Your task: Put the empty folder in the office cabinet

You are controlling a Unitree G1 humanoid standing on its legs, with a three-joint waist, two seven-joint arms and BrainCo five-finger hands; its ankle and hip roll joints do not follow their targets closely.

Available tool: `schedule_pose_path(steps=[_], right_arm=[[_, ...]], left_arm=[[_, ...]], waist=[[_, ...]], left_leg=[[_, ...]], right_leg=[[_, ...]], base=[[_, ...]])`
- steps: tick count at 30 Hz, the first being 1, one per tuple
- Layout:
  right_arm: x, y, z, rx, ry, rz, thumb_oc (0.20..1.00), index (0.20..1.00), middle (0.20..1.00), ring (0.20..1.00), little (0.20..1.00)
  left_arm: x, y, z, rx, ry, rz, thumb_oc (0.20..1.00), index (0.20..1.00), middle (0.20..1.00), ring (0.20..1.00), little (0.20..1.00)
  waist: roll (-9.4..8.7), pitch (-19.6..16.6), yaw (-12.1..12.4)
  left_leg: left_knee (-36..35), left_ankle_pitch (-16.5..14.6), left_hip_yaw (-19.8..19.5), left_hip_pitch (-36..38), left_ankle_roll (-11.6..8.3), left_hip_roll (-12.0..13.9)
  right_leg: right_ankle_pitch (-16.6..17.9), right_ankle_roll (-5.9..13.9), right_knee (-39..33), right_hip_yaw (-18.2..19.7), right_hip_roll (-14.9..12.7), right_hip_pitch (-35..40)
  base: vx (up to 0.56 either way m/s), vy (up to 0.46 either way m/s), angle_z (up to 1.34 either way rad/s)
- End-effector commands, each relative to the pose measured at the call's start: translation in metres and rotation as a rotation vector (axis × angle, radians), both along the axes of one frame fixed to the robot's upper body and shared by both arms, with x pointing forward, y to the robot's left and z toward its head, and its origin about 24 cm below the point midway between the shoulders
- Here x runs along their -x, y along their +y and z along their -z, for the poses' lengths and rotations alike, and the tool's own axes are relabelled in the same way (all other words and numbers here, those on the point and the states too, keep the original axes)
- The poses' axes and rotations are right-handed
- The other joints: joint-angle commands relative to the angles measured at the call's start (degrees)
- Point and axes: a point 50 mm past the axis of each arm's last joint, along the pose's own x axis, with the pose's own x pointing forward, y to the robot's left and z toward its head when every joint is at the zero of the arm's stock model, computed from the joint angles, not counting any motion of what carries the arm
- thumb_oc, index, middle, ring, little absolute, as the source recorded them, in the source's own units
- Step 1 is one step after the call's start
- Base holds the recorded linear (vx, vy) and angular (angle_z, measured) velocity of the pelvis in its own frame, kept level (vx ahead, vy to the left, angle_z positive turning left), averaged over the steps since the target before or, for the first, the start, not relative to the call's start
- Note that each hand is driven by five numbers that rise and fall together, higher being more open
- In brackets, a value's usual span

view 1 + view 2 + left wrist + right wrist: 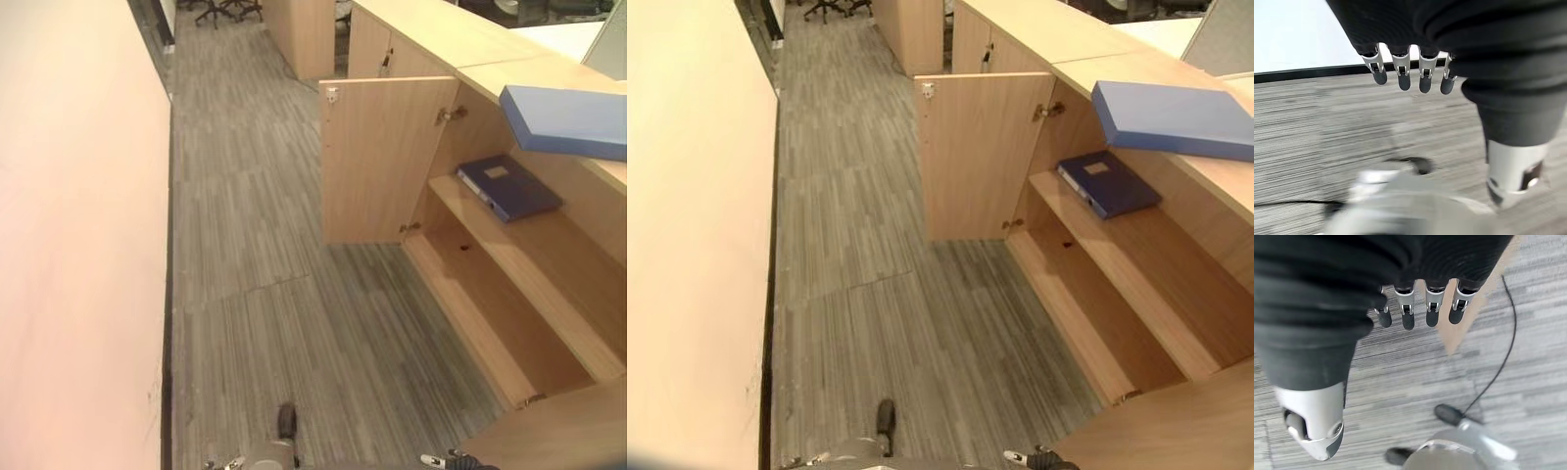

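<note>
On the cabinet top [1058, 29], right of the robot: light-blue folder [1176, 119], long axis along the counter; right hand [1415, 308] nearer; left hand [1410, 73] likewise hanging, both with fingers relaxed, empty.

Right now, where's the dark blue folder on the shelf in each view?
Left eye view: dark blue folder on the upper shelf, right of centre.
Right eye view: folder, same shelf, right of centre.
Left wrist view: left hand over carpet.
Right wrist view: right hand over carpet.
Shared landmark: open cabinet door.
</note>
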Motion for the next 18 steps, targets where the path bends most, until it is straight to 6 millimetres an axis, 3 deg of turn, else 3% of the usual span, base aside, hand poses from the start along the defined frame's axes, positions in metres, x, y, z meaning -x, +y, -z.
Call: schedule_pose_path(steps=[1,3,4,5,7,9,10,11,12,14,15,17,18], right_arm=[[-0.014,0.004,-0.003,-0.005,-0.049,-0.061,1.0,1.0,1.0,1.0,1.0],[-0.024,0.006,-0.005,-0.005,-0.076,-0.097,1.0,1.0,1.0,1.0,1.0],[-0.03,0.009,-0.006,-0.006,-0.093,-0.125,1.0,1.0,1.0,1.0,1.0],[-0.029,0.01,-0.006,-0.006,-0.092,-0.125,1.0,1.0,1.0,1.0,1.0],[-0.036,0.013,-0.007,-0.007,-0.108,-0.151,1.0,1.0,1.0,1.0,1.0],[-0.039,0.013,-0.008,-0.006,-0.115,-0.163,1.0,1.0,1.0,1.0,1.0],[-0.042,0.014,-0.009,-0.009,-0.122,-0.169,1.0,1.0,1.0,1.0,1.0],[-0.042,0.014,-0.009,-0.009,-0.122,-0.169,1.0,1.0,1.0,1.0,1.0],[-0.044,0.015,-0.009,-0.009,-0.125,-0.186,1.0,1.0,1.0,1.0,1.0],[-0.046,0.015,-0.01,-0.007,-0.133,-0.193,1.0,1.0,1.0,1.0,1.0],[-0.046,0.015,-0.01,-0.007,-0.133,-0.193,1.0,1.0,1.0,1.0,1.0],[-0.047,0.014,-0.011,-0.006,-0.139,-0.184,1.0,1.0,1.0,1.0,1.0],[-0.046,0.013,-0.01,-0.008,-0.139,-0.171,1.0,1.0,1.0,1.0,1.0]], left_arm=[[-0.003,0.012,-0.004,-0.046,-0.022,0.017,1.0,1.0,1.0,1.0,1.0],[-0.007,0.014,-0.006,-0.052,-0.03,0.033,1.0,1.0,1.0,1.0,1.0],[-0.009,0.016,-0.007,-0.062,-0.03,0.053,1.0,1.0,1.0,1.0,1.0],[-0.009,0.017,-0.007,-0.062,-0.029,0.053,1.0,1.0,1.0,1.0,1.0],[-0.009,0.018,-0.007,-0.067,-0.025,0.062,1.0,1.0,1.0,1.0,1.0],[-0.008,0.018,-0.007,-0.065,-0.022,0.065,1.0,1.0,1.0,1.0,1.0],[-0.005,0.018,-0.006,-0.059,-0.011,0.063,1.0,1.0,1.0,1.0,1.0],[-0.005,0.018,-0.006,-0.059,-0.011,0.063,1.0,1.0,1.0,1.0,1.0],[0.0,0.016,-0.005,-0.051,0.011,0.081,1.0,1.0,1.0,1.0,1.0],[0.002,0.015,-0.004,-0.049,0.026,0.103,1.0,1.0,1.0,1.0,1.0],[0.002,0.015,-0.004,-0.049,0.026,0.103,1.0,1.0,1.0,1.0,1.0],[0.002,0.014,-0.003,-0.05,0.03,0.115,1.0,1.0,1.0,1.0,1.0],[0.002,0.013,-0.003,-0.051,0.029,0.123,1.0,1.0,1.0,1.0,1.0]], waist=[[-0.67,-1.15,1.47],[-0.28,-0.3,1.69],[-0.3,0.39,1.99],[-0.46,0.6,1.99],[-0.46,1.31,1.86],[-0.02,1.96,1.54],[0.48,2.66,1.24],[0.53,2.66,1.26],[0.66,3.34,0.82],[0.38,4.21,0.08],[0.45,4.24,0.11],[-0.03,4.86,-0.71],[-0.38,5.08,-1.64]], left_leg=[[0.28,-7.17,0.29,-0.93,-1.36,-1.64],[0.28,-8.52,1.33,0.77,-0.34,-2.77],[0.28,-10.56,2.0,2.66,-0.18,-3.38],[0.28,-10.81,1.99,2.99,-0.12,-3.61],[0.28,-11.77,3.02,4.19,-0.05,-3.25],[0.28,-12.24,3.41,4.91,-0.12,-2.62],[0.28,-12.48,3.57,5.69,-0.21,-2.25],[0.28,-12.5,3.59,5.7,-0.26,-2.17],[0.28,-13.1,3.66,7.04,-0.54,-2.15],[0.28,-13.91,3.24,8.68,-0.89,-2.38],[0.28,-13.96,3.26,8.74,-0.93,-2.29],[0.28,-14.65,2.93,9.83,-1.1,-2.59],[0.28,-15.45,2.09,10.82,-1.13,-2.81]], right_leg=[[8.04,9.59,3.44,-1.75,-15.26,-1.79],[11.55,9.5,9.65,-4.47,-18.56,-4.1],[13.07,9.63,14.09,-8.2,-21.33,-4.91],[12.79,9.91,14.57,-8.03,-21.66,-4.82],[13.2,9.42,15.85,-11.12,-22.2,-5.85],[11.81,8.97,14.82,-12.57,-20.42,-7.36],[10.75,8.9,13.23,-13.61,-17.84,-10.03],[10.75,8.85,13.16,-13.62,-17.75,-10.0],[10.64,8.88,9.8,-14.68,-14.94,-12.35],[12.74,9.15,4.31,-14.46,-12.03,-14.95],[12.87,9.12,4.02,-14.48,-11.86,-14.78],[15.09,9.55,-0.86,-12.85,-10.06,-16.13],[16.74,9.87,-4.27,-9.14,-8.37,-17.7]], base=[[0.14,0.304,-0.31],[0.17,0.315,-0.31],[0.18,0.251,-0.36],[0.18,0.2,-0.28],[0.11,0.097,0.04],[0.13,0.049,0.09],[0.11,0.02,0.05],[0.16,-0.001,0.02],[0.15,-0.026,0.02],[0.16,-0.043,-0.17],[0.1,-0.043,-0.21],[0.17,-0.076,0.07],[0.19,-0.089,0.09]])
